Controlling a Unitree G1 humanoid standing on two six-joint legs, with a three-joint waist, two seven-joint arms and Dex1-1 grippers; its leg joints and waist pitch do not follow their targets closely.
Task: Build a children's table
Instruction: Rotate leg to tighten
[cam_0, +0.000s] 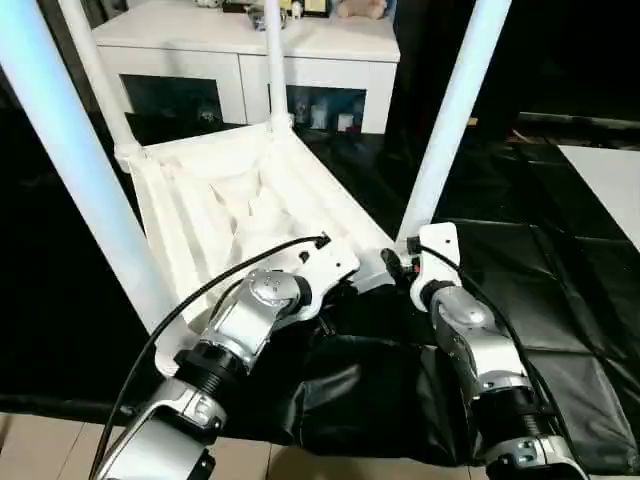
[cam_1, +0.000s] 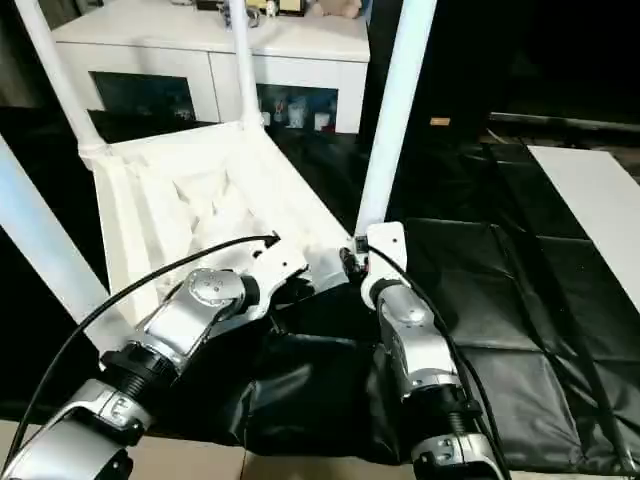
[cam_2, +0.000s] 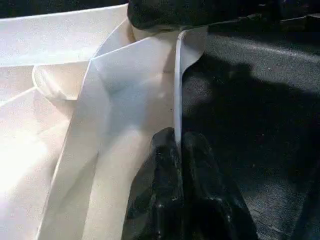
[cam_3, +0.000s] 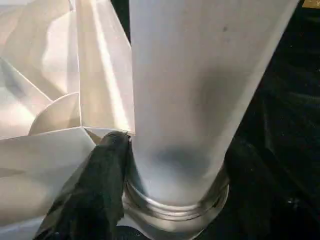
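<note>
The children's table lies upside down and tilted on a black mat, the ribbed underside of its top (cam_0: 225, 200) facing me. Several white tapered legs stand up from the corner sockets, one at the near left (cam_0: 70, 170) and one at the near right (cam_0: 450, 120). My left gripper (cam_2: 177, 137) is shut on the thin near rim (cam_2: 177, 85) of the top. My right gripper (cam_3: 175, 155) is closed around the base of the near right leg (cam_3: 200, 80), just above its socket, with a black finger (cam_3: 102, 185) pressed against each side.
A white cabinet with glass doors (cam_0: 250, 70) stands close behind the table. The padded black mat (cam_0: 560, 290) covers the floor to the right, with a white panel (cam_0: 610, 180) at the far right. Light tiles (cam_0: 40, 440) show at the near edge.
</note>
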